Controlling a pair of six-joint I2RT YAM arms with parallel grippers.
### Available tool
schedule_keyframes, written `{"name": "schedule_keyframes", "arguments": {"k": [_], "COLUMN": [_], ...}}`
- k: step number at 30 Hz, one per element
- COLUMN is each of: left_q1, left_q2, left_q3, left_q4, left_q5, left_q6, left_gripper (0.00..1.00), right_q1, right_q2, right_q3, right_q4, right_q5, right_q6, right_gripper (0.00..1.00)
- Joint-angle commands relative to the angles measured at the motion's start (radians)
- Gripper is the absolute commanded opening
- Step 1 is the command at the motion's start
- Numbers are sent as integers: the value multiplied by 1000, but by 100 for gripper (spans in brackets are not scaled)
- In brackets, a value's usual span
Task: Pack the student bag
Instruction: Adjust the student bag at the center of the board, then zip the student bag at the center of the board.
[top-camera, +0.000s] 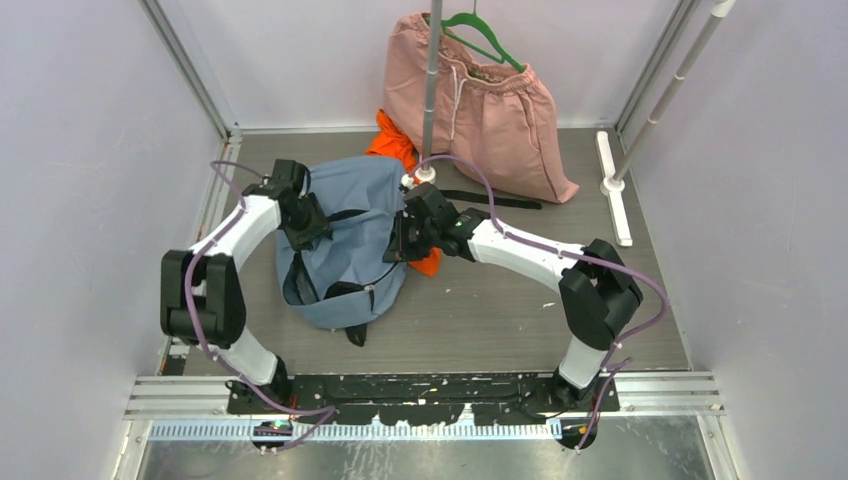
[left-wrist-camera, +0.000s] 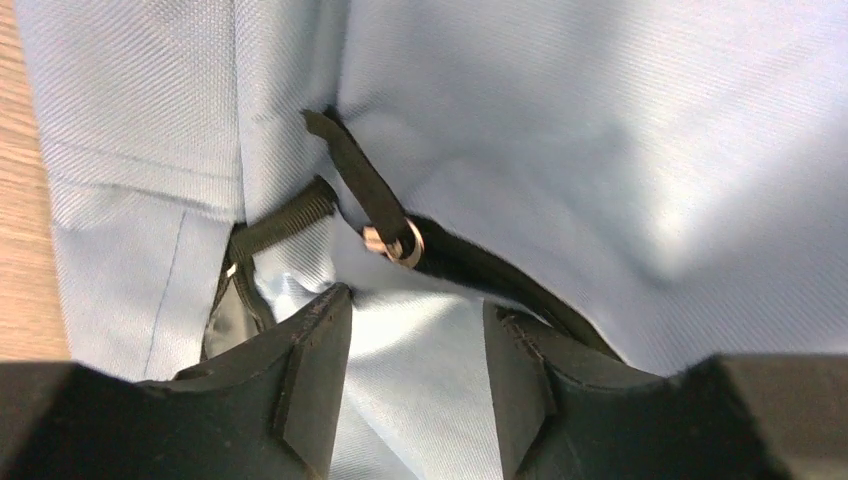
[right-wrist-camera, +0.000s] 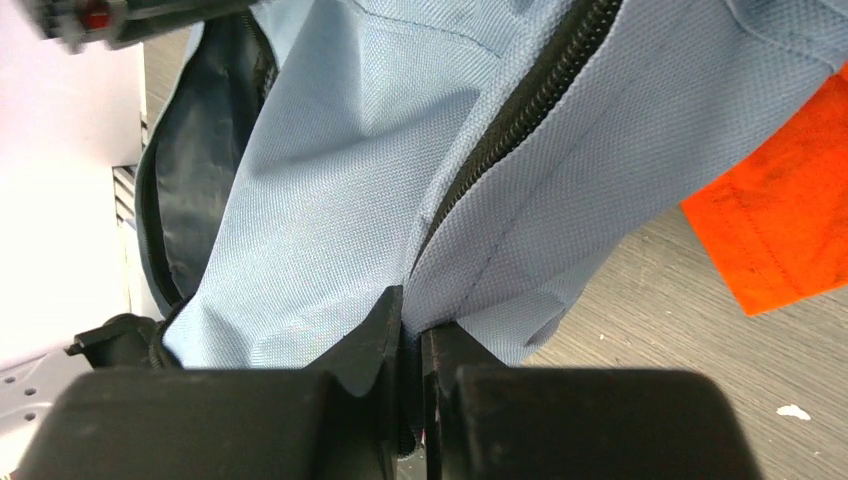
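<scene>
Top view. The student bag (top-camera: 345, 235) lies slumped on the left half of the table (top-camera: 520, 310), between my two wrists. Its mouth gapes at the 7 o'clock end, with dark lining (right-wrist-camera: 190, 180) showing inside.

Left pincer (left-wrist-camera: 415, 385): sits at the bag's 9 o'clock edge. The jaws are apart by a middling gap, and blue bag cloth shows across it. I cannot tell whether the pads press the cloth. At 12 o'clock of the fingertips, close by, is a black zipper pull (left-wrist-camera: 372, 200) with a metal ring, on a black zipper (left-wrist-camera: 500, 275).

Right pincer (right-wrist-camera: 412, 345): sits at the bag's 3 o'clock edge. The jaws are nearly closed, nipping a fold of bag cloth just beside a zipper run.

Surroundings:
- The orange cloth (top-camera: 393, 142) touches the bag's 12 o'clock edge and is partly under it. Orange shows again at 5 o'clock of the right pincer, beneath the wrist.
- The grey pole (top-camera: 432, 80) stands with its foot against the bag's 1 o'clock corner, just beside my right wrist and crowding that side.
- The pink shorts (top-camera: 490, 110) hang on a green hanger (top-camera: 485, 40) behind the pole, at 1 o'clock, with the hem down on the table.
- The black strap (top-camera: 500, 201) lies flat at 2 o'clock, between my right forearm and the shorts.
- The second pole (top-camera: 668, 95) is at 3 o'clock, well apart from the bag.
</scene>
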Motion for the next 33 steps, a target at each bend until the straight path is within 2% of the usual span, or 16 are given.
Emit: {"name": "schedule_keyframes", "arguments": {"k": [1,6,10,11,14,16,17,23,27,33], "left_q1": [-40,-219,-397,-441,-570,-671,-710,-857,-904,-991], "left_q2": [-239,-488,-610,-629,-659,-656,-648,-561,-503,-413], "left_q3": [11,-3,-5,-19,-69,-91,-100,-77,-71,-69], "left_q4": [67,-164,-280,-283,-268,-267,-255,-228,-234,-228], "left_q5": [-1,-116,-118,-110,-107,-160,-178,-251,-322,-515], "left_q6": [84,124,16,-19,-133,-207,-229,-296,-348,-448], "left_gripper": [53,54,53,53,49,47,47,49,52,60], "right_q1": [-15,-79,-94,-95,-96,-98,-100,-99,-99,-98], "right_q2": [6,1,6,12,-24,-76,-106,-246,-276,-252], "right_q3": [57,58,77,84,38,-40,-77,-274,-310,-336], "right_q4": [-4,-5,-52,-89,-82,-37,-13,146,201,270], "right_q5": [-68,-68,-42,-30,5,40,50,35,-8,-53], "right_q6": [15,15,11,13,40,92,119,291,372,426], "right_gripper": [1,1,1,9,54,75,78,82,82,76]}}
